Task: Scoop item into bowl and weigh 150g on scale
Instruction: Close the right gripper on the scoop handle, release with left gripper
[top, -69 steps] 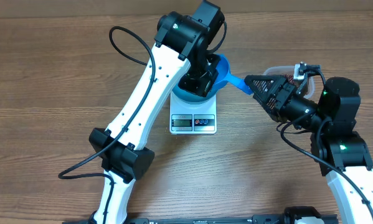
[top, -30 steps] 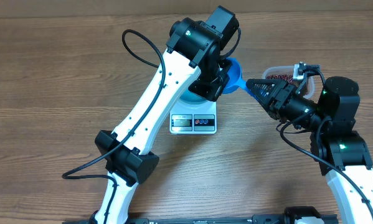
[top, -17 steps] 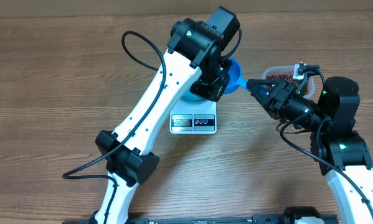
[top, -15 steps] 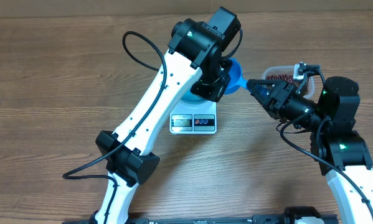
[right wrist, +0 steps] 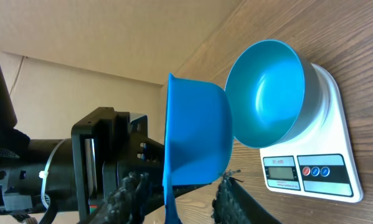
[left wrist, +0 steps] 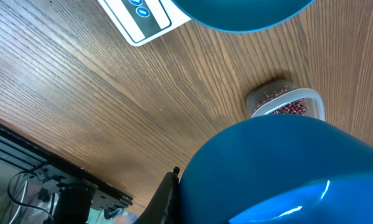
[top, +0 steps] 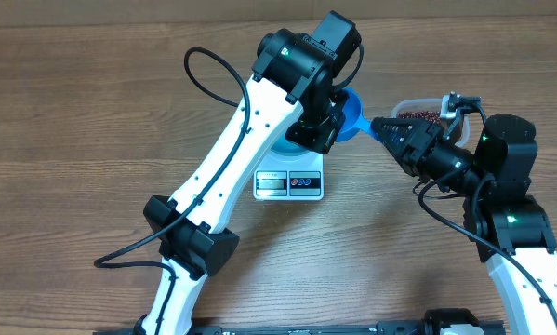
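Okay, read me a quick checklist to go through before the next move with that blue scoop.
1. Left gripper shut on the scoop: ok.
2. Right gripper closed on the scoop handle: not ok, its jaws straddle the handle with a gap.
3. Bowl sitting on the scale: ok.
4. Beans in the bowl: not ok, it looks empty.
5. Tub open, with beans inside: ok.
6. Scale display readable: cannot tell.
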`<state>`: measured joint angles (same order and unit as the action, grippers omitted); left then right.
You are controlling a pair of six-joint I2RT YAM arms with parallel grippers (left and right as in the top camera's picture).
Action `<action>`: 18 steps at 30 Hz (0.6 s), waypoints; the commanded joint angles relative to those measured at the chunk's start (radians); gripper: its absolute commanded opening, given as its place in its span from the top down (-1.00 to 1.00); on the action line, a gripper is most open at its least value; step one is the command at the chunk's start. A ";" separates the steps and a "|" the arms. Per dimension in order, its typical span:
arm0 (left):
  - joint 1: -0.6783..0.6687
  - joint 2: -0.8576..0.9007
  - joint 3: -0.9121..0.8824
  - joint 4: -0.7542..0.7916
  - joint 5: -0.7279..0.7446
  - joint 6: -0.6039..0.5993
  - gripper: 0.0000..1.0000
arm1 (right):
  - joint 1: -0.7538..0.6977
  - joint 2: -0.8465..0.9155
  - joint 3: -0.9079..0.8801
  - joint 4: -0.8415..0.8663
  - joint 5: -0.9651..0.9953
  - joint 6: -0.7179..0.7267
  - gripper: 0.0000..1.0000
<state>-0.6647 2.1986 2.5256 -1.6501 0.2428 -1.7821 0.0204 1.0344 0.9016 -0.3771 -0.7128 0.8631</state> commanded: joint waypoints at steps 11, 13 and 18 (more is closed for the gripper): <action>-0.020 0.005 0.023 -0.002 -0.014 -0.021 0.91 | -0.005 -0.001 0.019 0.006 0.016 0.002 0.57; -0.023 0.005 0.023 0.001 -0.014 -0.021 0.92 | -0.005 -0.001 0.019 0.006 0.016 0.002 0.63; -0.024 0.005 0.023 0.001 -0.014 -0.021 0.91 | -0.005 -0.001 0.019 0.006 0.016 0.002 0.82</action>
<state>-0.6811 2.1986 2.5256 -1.6497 0.2424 -1.7821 0.0200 1.0344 0.9016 -0.3763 -0.7025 0.8642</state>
